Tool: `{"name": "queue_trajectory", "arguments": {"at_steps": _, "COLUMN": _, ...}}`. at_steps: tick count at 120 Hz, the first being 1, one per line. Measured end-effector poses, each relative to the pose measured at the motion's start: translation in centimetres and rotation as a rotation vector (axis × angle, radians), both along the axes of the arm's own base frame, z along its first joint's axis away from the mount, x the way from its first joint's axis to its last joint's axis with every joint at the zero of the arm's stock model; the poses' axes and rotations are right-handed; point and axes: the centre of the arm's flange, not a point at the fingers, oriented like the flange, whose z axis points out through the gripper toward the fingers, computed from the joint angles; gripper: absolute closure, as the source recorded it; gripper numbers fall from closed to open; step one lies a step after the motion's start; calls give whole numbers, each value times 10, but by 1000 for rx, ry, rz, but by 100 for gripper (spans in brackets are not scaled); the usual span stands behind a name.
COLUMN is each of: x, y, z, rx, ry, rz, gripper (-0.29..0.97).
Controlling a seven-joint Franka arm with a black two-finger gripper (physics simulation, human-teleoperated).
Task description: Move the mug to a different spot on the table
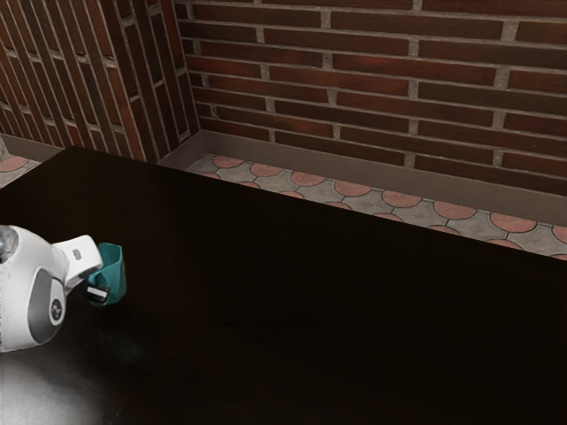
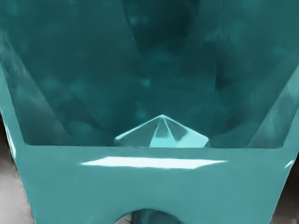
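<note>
Mug point(image 1: 113, 266) point(image 2: 149, 186), teal, upright toward the exterior view's 9 o'clock on the dark counter point(image 1: 337, 292); gripper point(image 1: 99, 290) at its 8 o'clock side; open or closed, I cannot tell.

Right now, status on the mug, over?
Gripper at the teal mug, grip unconfirmed. Mug upright, exterior view's left. No obstacle seen on the dark table.

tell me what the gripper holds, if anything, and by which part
Cannot tell. The gripper sits at the side wall of the teal mug, below its rim, but whether it clamps that wall is hidden.
</note>
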Motion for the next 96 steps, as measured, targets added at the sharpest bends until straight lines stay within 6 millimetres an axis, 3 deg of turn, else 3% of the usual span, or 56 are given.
{"name": "queue_trajectory", "arguments": {"at_steps": 33, "x": 25, "y": -48, "z": 10, "rx": 40, "ry": -54, "rz": -123, "gripper": 78}}
{"name": "queue_trajectory", "arguments": {"at_steps": 59, "x": 48, "y": -93, "z": 6, "rx": -22, "ry": -81, "rz": -160, "gripper": 79}}
{"name": "queue_trajectory", "arguments": {"at_steps": 96, "x": 58, "y": -125, "z": -9, "rx": -79, "ry": -60, "rz": -220, "gripper": 77}}
